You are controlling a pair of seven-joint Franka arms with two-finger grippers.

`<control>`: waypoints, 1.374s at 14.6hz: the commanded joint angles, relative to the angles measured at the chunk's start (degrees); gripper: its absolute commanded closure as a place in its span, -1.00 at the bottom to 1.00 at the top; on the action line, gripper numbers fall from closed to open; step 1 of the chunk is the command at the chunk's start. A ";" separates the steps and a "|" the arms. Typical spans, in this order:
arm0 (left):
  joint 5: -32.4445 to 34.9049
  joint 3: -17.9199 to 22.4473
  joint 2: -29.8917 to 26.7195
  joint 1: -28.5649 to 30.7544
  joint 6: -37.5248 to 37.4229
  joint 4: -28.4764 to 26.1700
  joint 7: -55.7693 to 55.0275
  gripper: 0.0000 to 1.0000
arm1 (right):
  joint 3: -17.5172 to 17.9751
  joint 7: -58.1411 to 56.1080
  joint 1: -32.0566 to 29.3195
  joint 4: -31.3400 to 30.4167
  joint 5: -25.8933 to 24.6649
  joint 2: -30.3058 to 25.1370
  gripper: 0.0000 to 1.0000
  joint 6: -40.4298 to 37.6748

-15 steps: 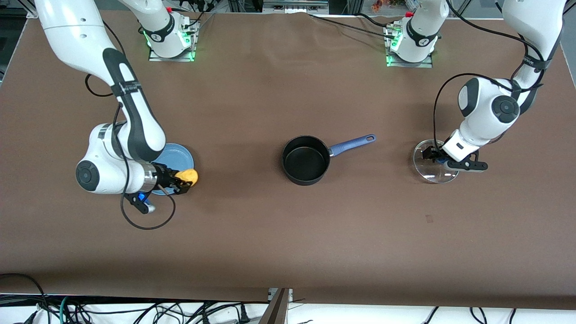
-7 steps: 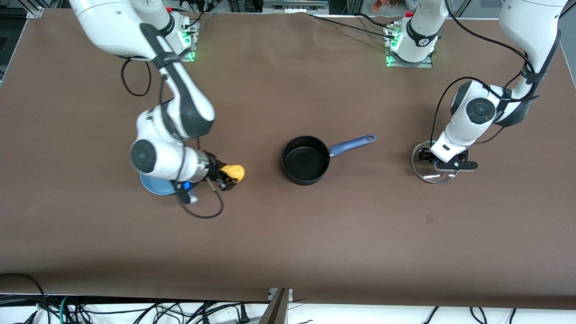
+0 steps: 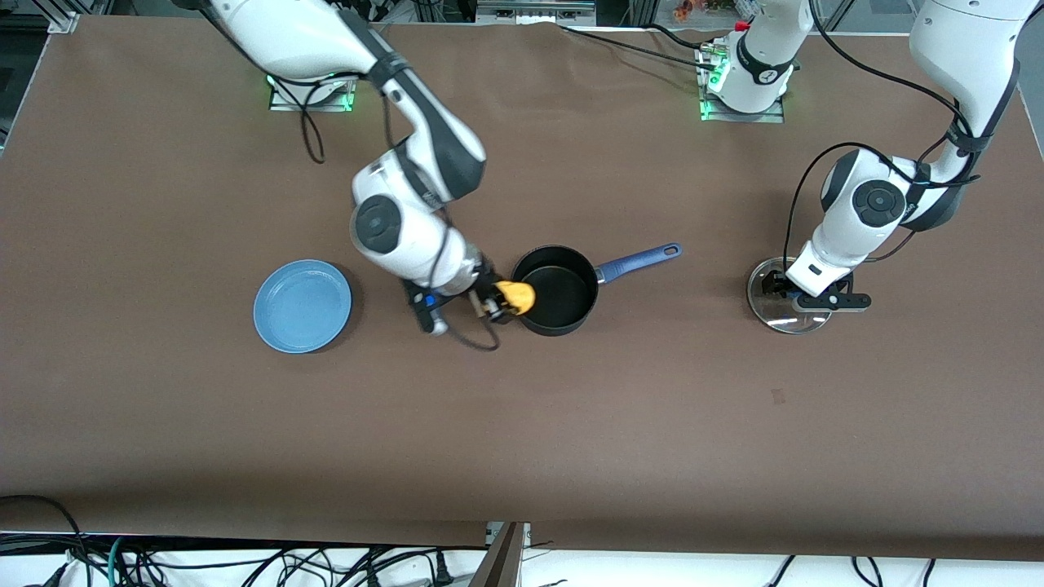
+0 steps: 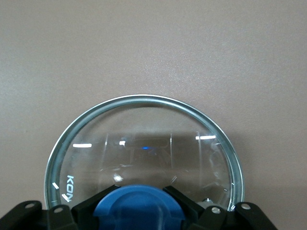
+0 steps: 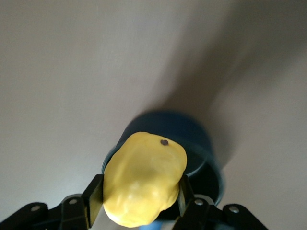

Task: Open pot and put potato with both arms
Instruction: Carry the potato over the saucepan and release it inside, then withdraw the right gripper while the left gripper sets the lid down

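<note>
A matt brown covering is being shown across the table (image 3: 522, 424), smooth with faint creases. The pot (image 3: 555, 290) is being seen as matt black with a dull sheen inside, its handle (image 3: 638, 262) a satin blue. The potato (image 5: 144, 184) is being presented as waxy yellow, smooth and slightly lumpy, with one dark speck. The lid (image 4: 144, 158) is being shown as clear glossy glass ringed by a bright metal rim, its knob (image 4: 139, 210) a smooth blue plastic. The plate (image 3: 302, 306) is being seen as smooth, softly glossy blue.
</note>
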 commanded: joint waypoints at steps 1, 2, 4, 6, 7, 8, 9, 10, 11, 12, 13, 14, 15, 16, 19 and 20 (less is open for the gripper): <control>1.75 -0.54 0.58 0.56 0.77 0.05 -1.03 0.21 | -0.54 5.97 3.91 2.16 0.23 2.87 -0.39 5.29; 1.75 -0.54 0.75 0.56 0.77 0.23 -1.12 0.03 | -0.71 6.94 5.05 2.16 0.14 3.40 -0.63 6.44; 1.75 -0.63 0.76 0.48 0.77 0.40 -1.21 -0.25 | -0.72 7.48 5.77 2.08 -0.21 3.40 -0.98 6.98; 1.74 -0.72 0.67 0.48 0.51 0.58 -1.21 -0.53 | -0.72 7.57 5.59 2.08 -0.91 3.05 -0.98 6.72; 1.66 -0.81 0.67 0.39 0.42 0.67 -1.29 -0.60 | -0.89 7.57 5.59 2.08 -0.92 2.96 -0.98 6.63; 1.66 -0.81 0.67 0.30 0.42 0.76 -1.30 -0.67 | -1.15 7.48 5.33 2.08 -1.00 2.70 -0.98 6.45; 1.66 -0.81 0.49 0.30 0.33 0.76 -1.30 -0.67 | -2.46 7.05 5.24 2.08 -1.18 1.83 -0.98 5.93; 1.66 -0.98 0.32 0.30 0.16 0.76 -1.38 -0.67 | -4.82 6.43 5.24 2.08 -2.31 0.43 -0.98 3.40; 1.48 -1.85 0.14 0.39 -0.37 1.19 -1.38 -0.67 | -5.98 5.82 5.33 1.82 -5.11 -0.89 -0.99 0.85; 1.22 -2.73 -0.12 0.56 -2.20 1.63 -1.38 -0.67 | -6.86 4.51 5.16 1.55 -6.61 -2.82 -0.99 -1.44; 0.96 -3.44 -1.08 0.56 -4.04 2.33 -1.38 -0.67 | -8.61 2.14 5.07 1.20 -6.63 -4.40 -0.99 -3.98; 0.52 -4.14 -1.96 0.56 -5.19 2.43 -1.38 -0.66 | -9.84 -1.10 5.07 0.50 -6.72 -5.99 -0.99 -7.05; -0.44 -4.93 -2.66 0.56 -6.07 2.51 -1.38 -0.65 | -11.34 -5.05 5.07 -1.25 -6.72 -8.53 -0.99 -9.61; -2.19 -5.55 -3.19 0.65 -7.21 2.95 -1.30 -0.64 | -13.27 -8.57 5.07 -2.83 -6.72 -10.38 -0.99 -10.68; -7.03 -8.97 -4.08 0.83 -15.28 7.77 -0.51 -0.61 | -17.23 -15.09 4.98 -7.66 -6.28 -16.53 -0.99 -12.44; -8.70 -9.68 -4.17 0.74 -18.36 9.61 0.54 -0.61 | -18.20 -17.63 4.89 -8.46 -6.28 -18.46 -0.99 -14.36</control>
